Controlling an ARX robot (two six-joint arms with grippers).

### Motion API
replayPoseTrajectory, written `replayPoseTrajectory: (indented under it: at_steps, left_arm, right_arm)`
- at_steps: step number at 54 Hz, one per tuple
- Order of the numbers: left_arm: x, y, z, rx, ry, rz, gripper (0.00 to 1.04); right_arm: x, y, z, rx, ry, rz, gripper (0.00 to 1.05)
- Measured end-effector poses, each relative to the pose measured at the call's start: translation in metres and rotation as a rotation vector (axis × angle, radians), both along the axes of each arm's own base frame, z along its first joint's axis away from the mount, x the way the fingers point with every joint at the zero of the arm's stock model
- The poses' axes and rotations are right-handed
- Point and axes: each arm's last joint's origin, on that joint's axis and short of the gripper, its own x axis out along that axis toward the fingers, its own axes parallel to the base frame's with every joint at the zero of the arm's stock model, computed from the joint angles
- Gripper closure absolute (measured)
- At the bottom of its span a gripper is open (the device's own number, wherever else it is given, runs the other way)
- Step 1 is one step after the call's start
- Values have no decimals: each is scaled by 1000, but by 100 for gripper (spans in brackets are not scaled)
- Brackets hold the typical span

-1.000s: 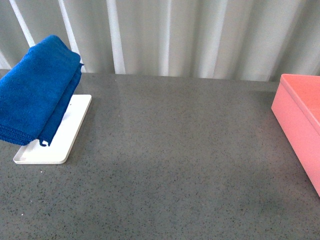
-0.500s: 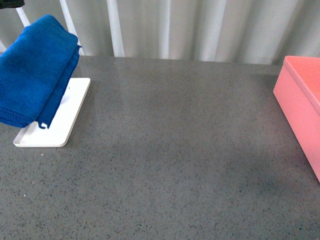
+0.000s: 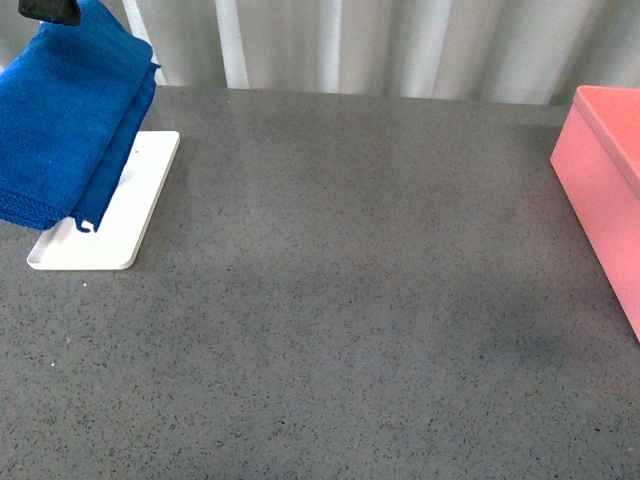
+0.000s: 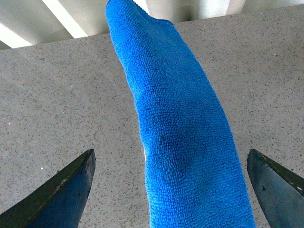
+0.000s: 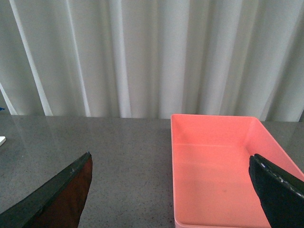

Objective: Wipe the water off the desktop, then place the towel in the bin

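The blue towel (image 3: 65, 120) hangs folded over the rack of a white tray (image 3: 110, 240) at the far left of the speckled grey desktop (image 3: 350, 300). A dark part of my left gripper (image 3: 50, 10) shows just above the towel's top. In the left wrist view the towel (image 4: 180, 133) runs between the wide-apart jaws of my left gripper (image 4: 170, 156), which is open and not touching it. The pink bin (image 3: 605, 180) stands at the right edge. My right gripper (image 5: 170, 160) is open and empty, facing the empty bin (image 5: 218, 161). I see no water on the desktop.
A white pleated curtain (image 3: 400, 45) hangs behind the desktop's far edge. The tray's rods are hidden under the towel.
The whole scene has slid upward in the front view. A dark part of my left gripper has come into view above the towel. The towel, tray and bin keep their places on the desktop.
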Motion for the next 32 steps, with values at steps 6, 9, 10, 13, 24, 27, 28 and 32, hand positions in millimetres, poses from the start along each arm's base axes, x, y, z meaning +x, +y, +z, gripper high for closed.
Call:
replayPoseTrajectory:
  at_steps: [6,9,10,13,24,27,28,32]
  left_arm:
    - [3,0,-1,-29,11,9,7]
    - [4,-1,-3,-45,14,8,7]
    - [4,-1,-3,-50,16,3,7]
    - [5,-3,-6,-51,17,-1,7]
    - [6,-6,-14,-41,19,-1,7]
    - [7,-6,-18,-37,26,4,7]
    - [7,-7,-19,-36,27,4,7]
    - [9,-6,-23,-29,25,12,7]
  right_arm:
    - [0,0,0,0,0,0,7]
    - [0,0,0,0,0,0,7]
    - [0,0,0,0,0,0,7]
    - [0,0,0,0,0,0,7]
    - [0,0,0,0,0,0,7]
    - [0,0,0,0,0,0,7]
    - [0,0,0,0,0,0,7]
    - [0,0,0,0,0,0,7]
